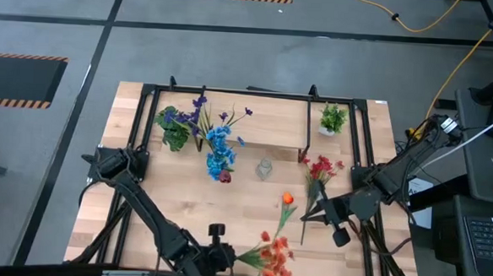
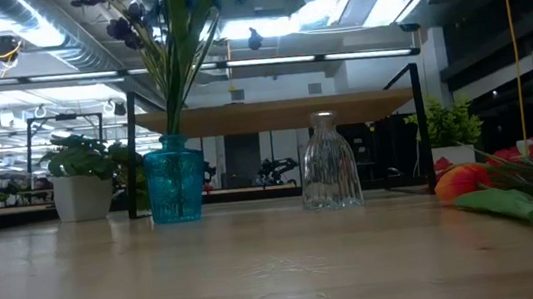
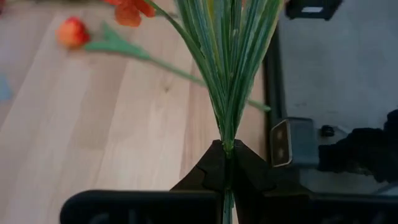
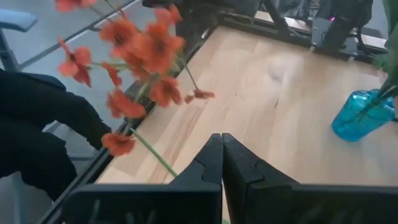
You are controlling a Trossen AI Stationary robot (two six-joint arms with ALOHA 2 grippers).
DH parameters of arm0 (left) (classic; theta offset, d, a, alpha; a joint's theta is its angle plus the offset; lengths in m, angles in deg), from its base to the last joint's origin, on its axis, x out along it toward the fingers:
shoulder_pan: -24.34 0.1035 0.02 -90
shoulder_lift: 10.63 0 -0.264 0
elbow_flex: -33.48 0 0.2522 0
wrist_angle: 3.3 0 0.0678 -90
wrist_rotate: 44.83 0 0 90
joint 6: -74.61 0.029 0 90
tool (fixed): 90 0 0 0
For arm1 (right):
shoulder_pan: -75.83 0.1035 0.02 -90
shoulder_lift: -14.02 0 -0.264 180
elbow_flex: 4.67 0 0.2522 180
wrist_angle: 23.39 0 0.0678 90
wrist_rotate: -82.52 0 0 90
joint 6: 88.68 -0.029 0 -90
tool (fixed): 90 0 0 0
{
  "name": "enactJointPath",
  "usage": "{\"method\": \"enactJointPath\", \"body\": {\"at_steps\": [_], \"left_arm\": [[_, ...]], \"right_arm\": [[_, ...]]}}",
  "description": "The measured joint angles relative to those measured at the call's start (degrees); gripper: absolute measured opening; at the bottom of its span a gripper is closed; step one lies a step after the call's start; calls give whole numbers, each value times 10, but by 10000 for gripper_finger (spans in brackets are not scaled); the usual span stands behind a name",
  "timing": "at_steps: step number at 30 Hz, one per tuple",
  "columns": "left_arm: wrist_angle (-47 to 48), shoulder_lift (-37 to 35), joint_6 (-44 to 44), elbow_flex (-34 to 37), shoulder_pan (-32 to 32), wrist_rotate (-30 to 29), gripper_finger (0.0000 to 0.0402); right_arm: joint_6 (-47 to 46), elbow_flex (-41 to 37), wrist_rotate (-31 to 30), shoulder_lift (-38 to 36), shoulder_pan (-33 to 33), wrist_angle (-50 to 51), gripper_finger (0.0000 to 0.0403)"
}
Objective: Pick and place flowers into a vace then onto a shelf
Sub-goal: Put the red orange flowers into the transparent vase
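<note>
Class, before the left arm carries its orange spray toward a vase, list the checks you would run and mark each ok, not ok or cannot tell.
1. Left gripper shut on the orange flower spray: ok.
2. Clear glass vase upright and empty: ok.
3. Blue vase free: not ok, already holds flowers.
4. Right gripper shut, holding nothing: ok.
5. Orange bud out of the carry path: cannot tell.

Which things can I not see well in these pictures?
- Left gripper, high view: at the picture's bottom edge, fingers indistinct; its wrist view shows it shut on the orange spray.
- Right gripper, high view: too small to judge; shut in its wrist view.
- Blue vase's blooms, low view: cut off by the top edge.
- Clear vase, high view: faint.
</note>
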Motion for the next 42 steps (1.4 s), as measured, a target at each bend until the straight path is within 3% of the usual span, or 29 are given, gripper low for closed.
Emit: {"method": "enactJointPath", "body": {"at_steps": [8, 17, 26, 30, 42], "left_arm": [[-61, -18, 22, 45, 7, -5, 4], [-272, -97, 99, 201, 20, -5, 3], [-553, -195, 283, 374, 58, 6, 4], [-655, -211, 324, 428, 86, 6, 4], [-820, -207, 429, 456, 139, 71, 4]], "right_arm": [[-26, -117, 0, -29, 0, -122, 0], [-26, -164, 1, -29, 0, -208, 0], [37, -164, 1, -29, 0, -266, 0], [66, -164, 1, -29, -1, -312, 1], [73, -164, 1, 30, -28, -402, 21]]}}
